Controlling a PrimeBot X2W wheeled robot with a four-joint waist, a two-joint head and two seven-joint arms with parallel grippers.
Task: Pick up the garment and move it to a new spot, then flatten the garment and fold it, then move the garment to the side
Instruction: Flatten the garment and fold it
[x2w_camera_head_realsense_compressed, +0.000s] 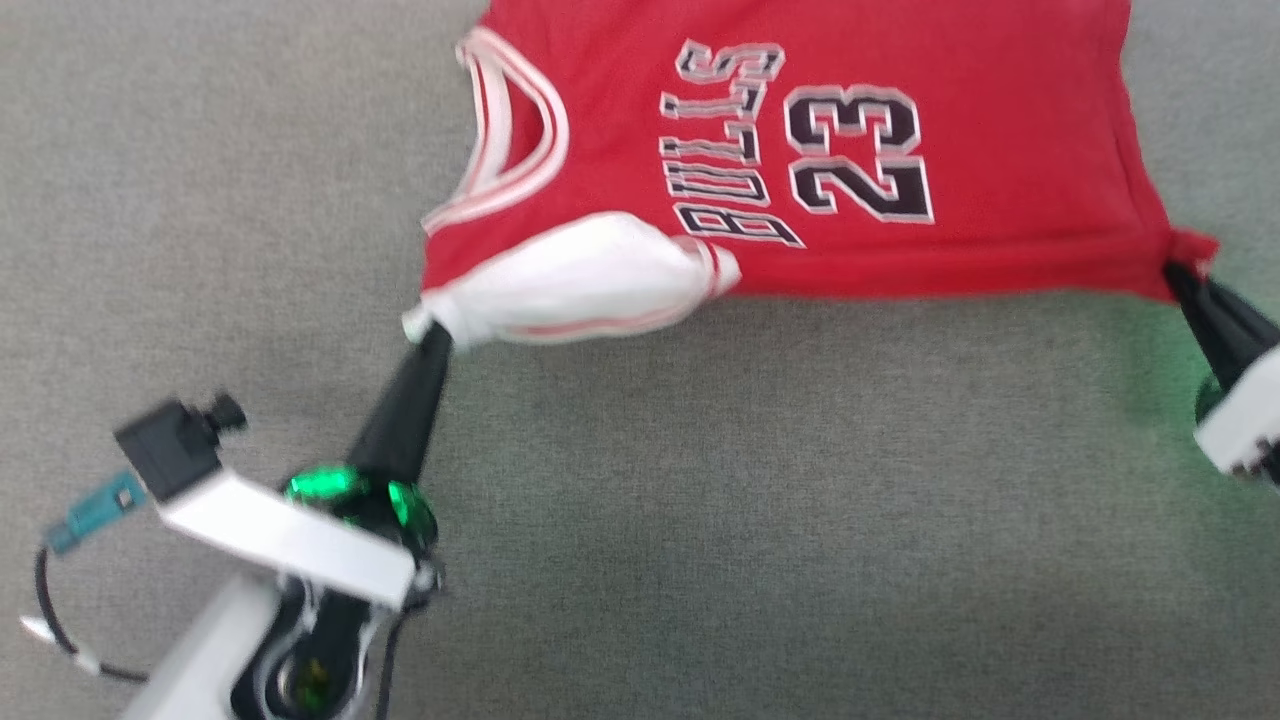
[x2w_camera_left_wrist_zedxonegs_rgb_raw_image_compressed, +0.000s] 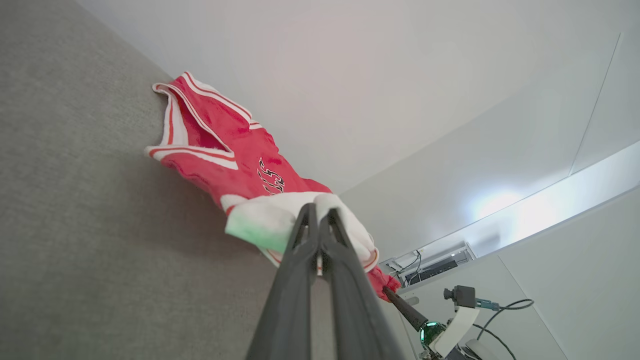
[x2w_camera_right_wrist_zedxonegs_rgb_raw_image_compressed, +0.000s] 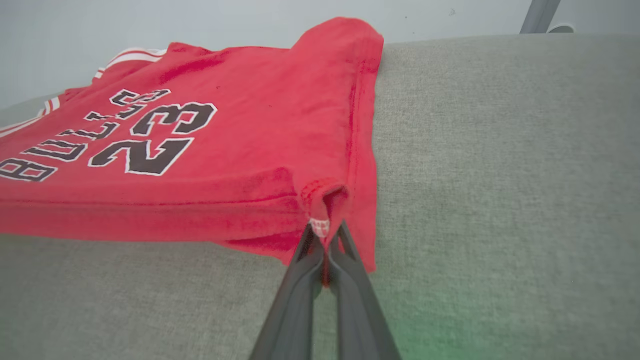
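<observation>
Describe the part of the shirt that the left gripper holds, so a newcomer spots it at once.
On the grey surface lies the red garment printed BULLS 23. At its near edge, the left gripper pinches a bunched sleeve. It alone is puffy and white; the right gripper pinches a plain red corner.

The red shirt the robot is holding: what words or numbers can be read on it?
"BULLS": black, white-edged letters on the front of the red jersey.
"23": large number beside it.
Small white tag at the hem corner: too small to read.
</observation>
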